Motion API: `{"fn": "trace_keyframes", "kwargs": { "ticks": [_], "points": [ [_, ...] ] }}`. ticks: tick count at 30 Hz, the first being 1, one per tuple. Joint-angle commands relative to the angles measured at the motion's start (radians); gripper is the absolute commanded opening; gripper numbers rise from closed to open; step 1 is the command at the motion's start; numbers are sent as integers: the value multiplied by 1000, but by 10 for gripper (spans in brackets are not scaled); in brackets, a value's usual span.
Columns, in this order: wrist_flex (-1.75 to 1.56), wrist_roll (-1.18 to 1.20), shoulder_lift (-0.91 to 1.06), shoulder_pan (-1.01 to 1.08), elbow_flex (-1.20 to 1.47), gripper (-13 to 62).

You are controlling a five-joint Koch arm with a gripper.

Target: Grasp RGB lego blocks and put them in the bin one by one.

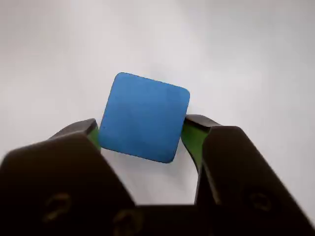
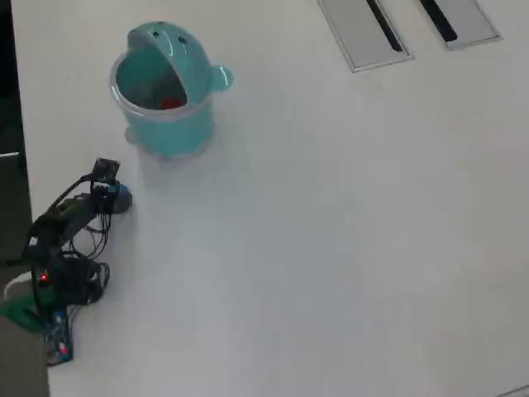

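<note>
In the wrist view a blue lego block [image 1: 143,115] fills the space between the green-padded fingers [image 1: 191,135] of my gripper [image 1: 141,130], which is shut on it, with both pads against its sides. The overhead view shows the gripper [image 2: 116,197] at the table's left side, with a speck of the blue block [image 2: 123,199] at its tip. It sits just below and left of the teal bin [image 2: 169,136]. A red block [image 2: 170,103] lies inside the bin's open mouth.
Two flat grey panels [image 2: 362,31] with dark slots are set into the table at the top right of the overhead view. The arm's base and its cables [image 2: 58,281] occupy the left edge. White tabletop [image 2: 331,231] stretches to the right of the bin.
</note>
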Motion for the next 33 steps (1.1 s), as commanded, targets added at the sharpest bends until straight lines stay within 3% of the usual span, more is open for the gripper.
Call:
{"fn": "trace_keyframes", "kwargs": {
  "ticks": [1,9,21,27,33],
  "points": [
    [-44,3,2,-17,-61,262],
    [-40,3,6,-57,-124,149],
    [239,-3,282,-11,-353,149],
    [359,-2,278,0,-617,148],
    [278,-2,163,35,-808,148]
  ]
}}
